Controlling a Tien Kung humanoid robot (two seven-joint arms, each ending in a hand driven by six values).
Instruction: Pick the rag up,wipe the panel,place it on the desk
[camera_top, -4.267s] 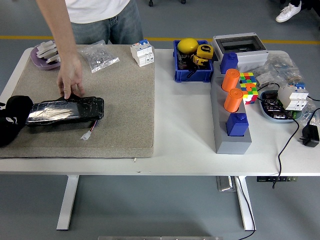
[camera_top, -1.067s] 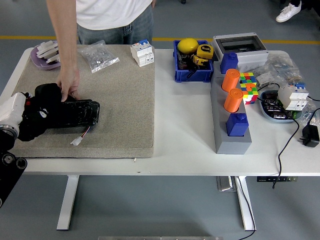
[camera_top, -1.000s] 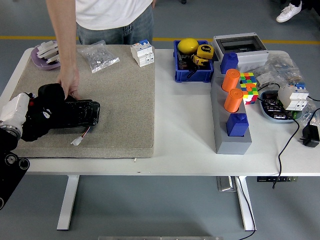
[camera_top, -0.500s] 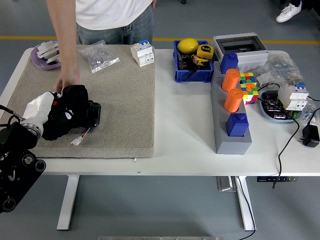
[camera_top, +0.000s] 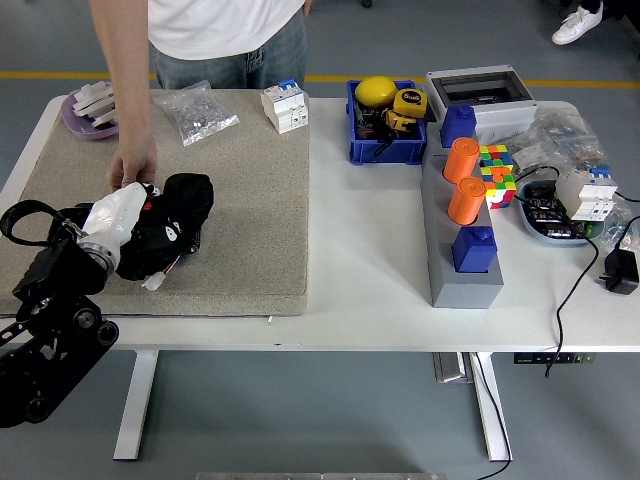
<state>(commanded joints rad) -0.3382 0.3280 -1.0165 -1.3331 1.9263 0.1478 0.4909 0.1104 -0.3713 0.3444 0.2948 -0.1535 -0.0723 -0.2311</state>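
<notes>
A black rag lies bunched on the tan mat at the left of the table. My left hand, with its white wrist cover, reaches in from the lower left and is shut on the rag, pressing it down on the dark panel. The panel is almost wholly hidden under rag and hand; only its white connector on thin wires sticks out at the front. A person at the far side rests a hand near the middle of the panel's far edge, just behind my wrist. My right arm is out of view.
On the mat's far edge are a purple dish, a bag of small parts and a white breaker. To the right stand a blue bin, a grey rack with orange cylinders, a colour cube and cables.
My left hand has slid the rag rightward along the panel, from its left end to its right end. The person's hand has stayed near the middle of the panel's far edge.
</notes>
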